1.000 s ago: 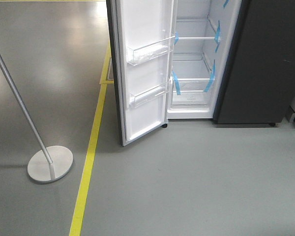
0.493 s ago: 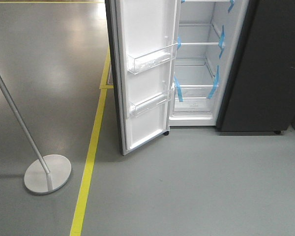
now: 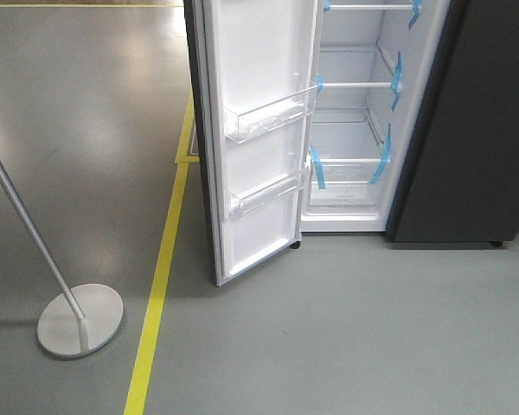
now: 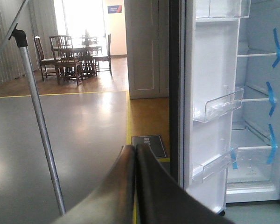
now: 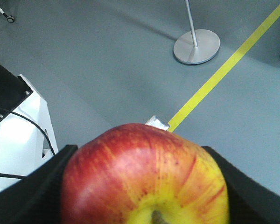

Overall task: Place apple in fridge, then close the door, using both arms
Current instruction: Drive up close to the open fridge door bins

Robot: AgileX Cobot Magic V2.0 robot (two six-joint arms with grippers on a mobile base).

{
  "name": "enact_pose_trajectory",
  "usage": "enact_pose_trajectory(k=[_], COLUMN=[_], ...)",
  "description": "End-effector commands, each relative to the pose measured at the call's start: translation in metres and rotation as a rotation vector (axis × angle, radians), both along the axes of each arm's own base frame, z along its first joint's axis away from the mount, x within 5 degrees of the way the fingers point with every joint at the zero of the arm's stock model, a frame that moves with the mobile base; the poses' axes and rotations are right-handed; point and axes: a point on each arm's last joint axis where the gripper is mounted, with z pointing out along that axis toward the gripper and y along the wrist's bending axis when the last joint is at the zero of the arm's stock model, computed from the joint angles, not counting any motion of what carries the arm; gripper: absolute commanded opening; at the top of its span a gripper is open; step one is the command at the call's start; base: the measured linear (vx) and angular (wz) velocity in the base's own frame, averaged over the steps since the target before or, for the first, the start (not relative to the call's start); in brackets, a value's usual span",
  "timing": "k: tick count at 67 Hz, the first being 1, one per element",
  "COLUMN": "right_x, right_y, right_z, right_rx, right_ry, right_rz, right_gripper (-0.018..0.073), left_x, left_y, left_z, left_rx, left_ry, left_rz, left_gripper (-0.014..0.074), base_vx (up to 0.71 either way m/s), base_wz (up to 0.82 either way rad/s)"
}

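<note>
The fridge (image 3: 467,130) stands ahead with its white inside (image 3: 355,164), glass shelves and blue tape strips showing. Its door (image 3: 259,130) is swung wide open to the left, white liner and clear bins facing me. The left wrist view shows the same door (image 4: 210,70) and fridge inside (image 4: 256,140) to the right of my left gripper (image 4: 134,151), whose fingers are pressed together with nothing between them. My right gripper (image 5: 142,196) is shut on the apple (image 5: 144,168), red with yellow round the stem, held over the grey floor.
A metal stand with a round base (image 3: 80,320) and slanted pole (image 4: 39,126) is left of the door. A yellow floor line (image 3: 160,277) runs between them. A white frame with cables (image 5: 18,135) is at the left. A table with chairs (image 4: 74,56) is far off.
The front view has crept toward the fridge: fridge and door sit lower and larger in frame, and the stand has slid down-left. The door stays open as before.
</note>
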Motion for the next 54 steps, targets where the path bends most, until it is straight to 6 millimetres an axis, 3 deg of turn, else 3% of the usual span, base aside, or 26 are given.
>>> enact_pose_trajectory(k=[1, 54], right_x=[0.0034, 0.0034], right_y=[0.0024, 0.0024], right_z=[0.0112, 0.0112], right_rx=[0.061, 0.061], right_ry=[-0.036, -0.036], right_rz=[-0.017, -0.017], right_gripper=[0.0112, 0.0112], left_x=[-0.0026, -0.0026], left_y=[-0.0004, -0.0004], left_z=[0.0130, 0.0130], left_rx=[-0.008, -0.008], left_ry=[-0.105, -0.105], left_rz=[-0.007, -0.007], left_gripper=[-0.0006, -0.0006], base_vx=[0.11, 0.13], base_wz=[0.00, 0.01])
